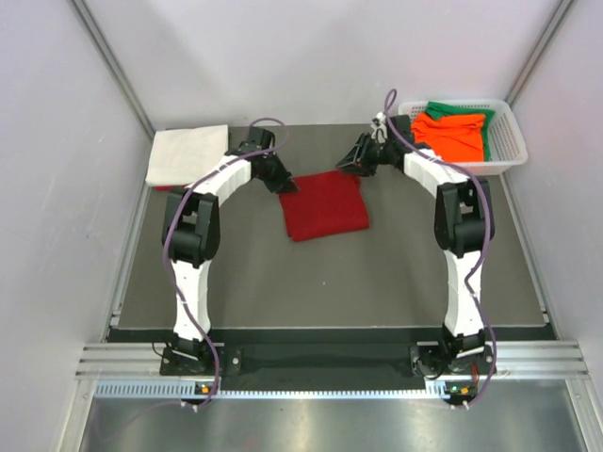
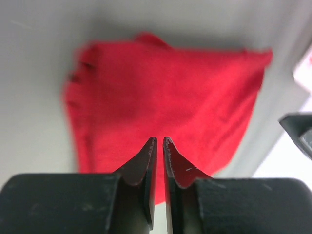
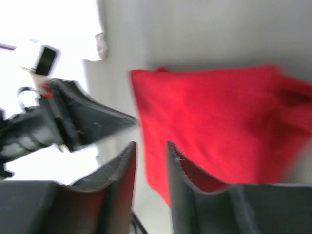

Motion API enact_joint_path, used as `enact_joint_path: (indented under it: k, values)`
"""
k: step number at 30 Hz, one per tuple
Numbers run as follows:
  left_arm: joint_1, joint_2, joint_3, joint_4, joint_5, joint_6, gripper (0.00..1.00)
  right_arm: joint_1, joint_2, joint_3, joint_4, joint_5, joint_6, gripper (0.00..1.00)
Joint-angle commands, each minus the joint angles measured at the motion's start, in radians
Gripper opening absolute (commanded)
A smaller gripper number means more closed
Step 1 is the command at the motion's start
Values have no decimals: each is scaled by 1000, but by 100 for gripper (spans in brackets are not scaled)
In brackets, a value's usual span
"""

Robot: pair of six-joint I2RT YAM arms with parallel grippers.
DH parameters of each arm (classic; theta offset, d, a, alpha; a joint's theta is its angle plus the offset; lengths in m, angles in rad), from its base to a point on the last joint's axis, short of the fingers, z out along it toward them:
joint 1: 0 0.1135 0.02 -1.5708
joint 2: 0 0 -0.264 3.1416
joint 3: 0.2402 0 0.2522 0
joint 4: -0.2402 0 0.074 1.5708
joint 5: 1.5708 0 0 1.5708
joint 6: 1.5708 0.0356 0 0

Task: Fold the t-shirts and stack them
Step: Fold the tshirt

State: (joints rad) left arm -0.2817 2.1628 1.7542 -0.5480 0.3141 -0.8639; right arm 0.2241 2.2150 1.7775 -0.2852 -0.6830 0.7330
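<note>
- Nearest me, the two arm bases sit at the near edge of the counter (image 1: 283, 282), well short of the dark red t-shirt (image 1: 325, 205).
- The dark red t-shirt lies flat on the counter, folded into a rough rectangle, about midway between the two arms. Nothing is gripping it.
- At that shirt's far left corner I have the left gripper (image 2: 159, 140). Its jaws are parted by only a thin slit with nothing between them, so it is released. The tips hang over the red cloth, and I cannot tell whether they brush it.
- Just past the shirt's far right corner is the right gripper (image 3: 150, 145). Its jaws stand wider apart than the left's, also empty and released. Its wrist view is blurred.
- Farther back and to the left of the red shirt, well apart from it, a white t-shirt (image 1: 187, 153) lies folded on the counter.
- Farthest back and to the right of the red shirt stands a white lattice basket (image 1: 509, 141). It holds an orange t-shirt (image 1: 450, 132), with a green t-shirt (image 1: 462, 110) showing behind it.
</note>
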Motion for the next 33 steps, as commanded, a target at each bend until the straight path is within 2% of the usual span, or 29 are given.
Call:
enact_joint_path:
  k: [1, 5, 12, 15, 18, 21, 23, 25, 26, 30, 33]
  values:
    - [-27, -15, -21, 186, 148, -15, 14, 18, 57, -6, 304, -113, 167, 27]
    - [-62, -32, -30, 204, 164, -23, 14, 1, 158, 68, 241, -48, 146, 18]
    - [-71, -147, -104, 197, 207, 29, 16, -60, 147, 28, 48, 65, -29, 16]
    - [-71, -182, -120, 160, 221, 89, 17, -71, 117, 72, -70, 140, -133, 16]
    - [-71, -219, -127, 126, 220, 133, 20, -69, 80, 172, -184, 206, -248, 21]
    - [-70, -230, -131, 93, 209, 172, 23, -65, 51, 243, -311, 246, -288, 27]
    - [-63, -230, -134, 71, 207, 180, 24, -57, 12, 237, -330, 243, -291, 31]
    - [-59, -239, -150, 76, 224, 184, 24, -51, -38, 177, -307, 168, -278, 35]
    - [-59, -241, -162, 83, 246, 184, 24, -46, -58, 93, -274, 124, -261, 35]
    - [-60, -224, -228, 177, 361, 129, 23, -10, -129, -139, -15, -105, -133, 34]
    - [-70, -193, -300, 252, 344, 120, 22, 7, -153, -275, 82, -157, -110, 34]
